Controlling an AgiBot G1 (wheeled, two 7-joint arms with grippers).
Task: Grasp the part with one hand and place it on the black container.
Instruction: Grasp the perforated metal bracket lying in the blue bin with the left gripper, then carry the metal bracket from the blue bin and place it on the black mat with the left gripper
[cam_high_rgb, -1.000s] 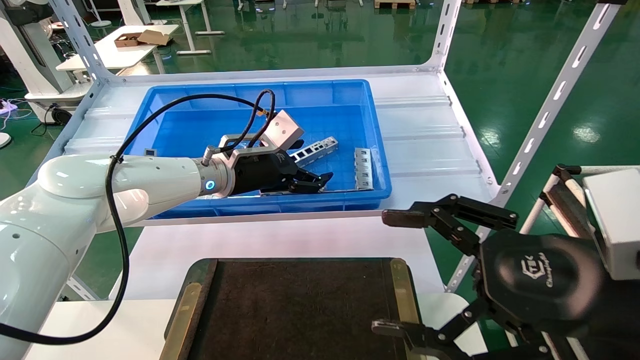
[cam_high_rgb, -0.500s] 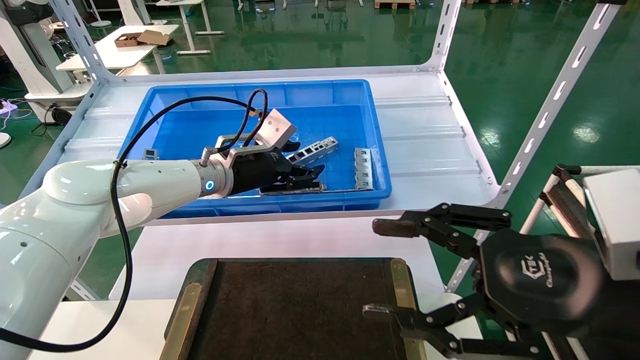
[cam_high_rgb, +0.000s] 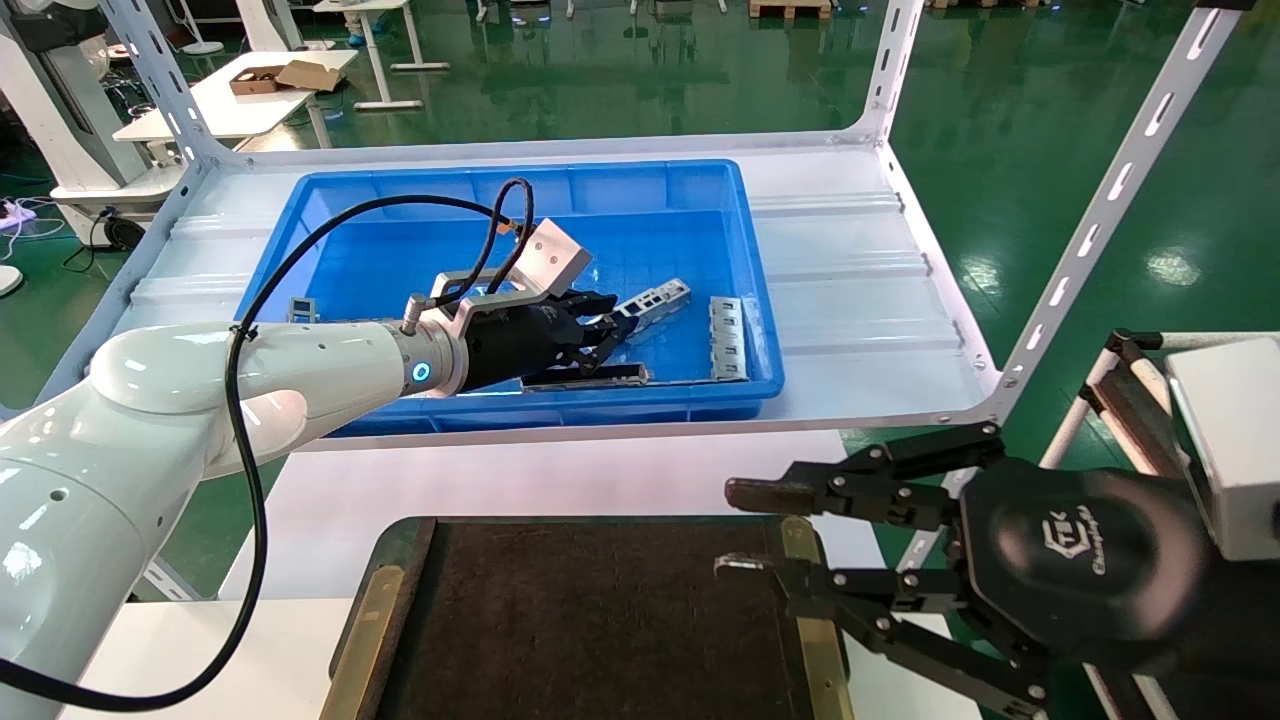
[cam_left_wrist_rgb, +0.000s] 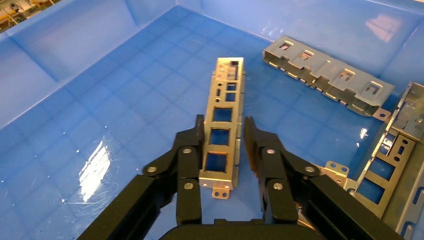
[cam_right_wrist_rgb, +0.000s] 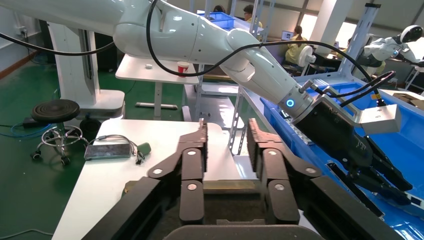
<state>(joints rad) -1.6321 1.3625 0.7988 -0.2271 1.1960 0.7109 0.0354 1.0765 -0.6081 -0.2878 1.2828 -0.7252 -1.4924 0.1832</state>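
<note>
The part (cam_high_rgb: 655, 298), a slim light-grey bar with rectangular cut-outs, lies in the blue bin (cam_high_rgb: 520, 172). My left gripper (cam_high_rgb: 612, 325) reaches into the bin and is closing on the part's near end. In the left wrist view the part (cam_left_wrist_rgb: 222, 135) runs out between the black fingers (cam_left_wrist_rgb: 189, 155) of my left gripper (cam_left_wrist_rgb: 223, 121). The black container (cam_high_rgb: 600, 620) lies flat at the front, with olive-brass side strips. My right gripper (cam_high_rgb: 730, 530) hovers open and empty over its right edge. The right wrist view shows that gripper (cam_right_wrist_rgb: 226, 125) above the container's strip (cam_right_wrist_rgb: 227, 185).
A wider slotted grey plate (cam_high_rgb: 727, 337) and a dark-faced long bar (cam_high_rgb: 585, 378) lie in the bin near the part. The left wrist view shows two plates (cam_left_wrist_rgb: 325, 75) (cam_left_wrist_rgb: 395, 150). Slotted shelf uprights (cam_high_rgb: 1100, 215) stand at the right. A white table (cam_high_rgb: 560, 475) lies between bin and container.
My left gripper's fingers are closing round the part, and the part's far end has swung right. My right gripper's fingers have narrowed.
</note>
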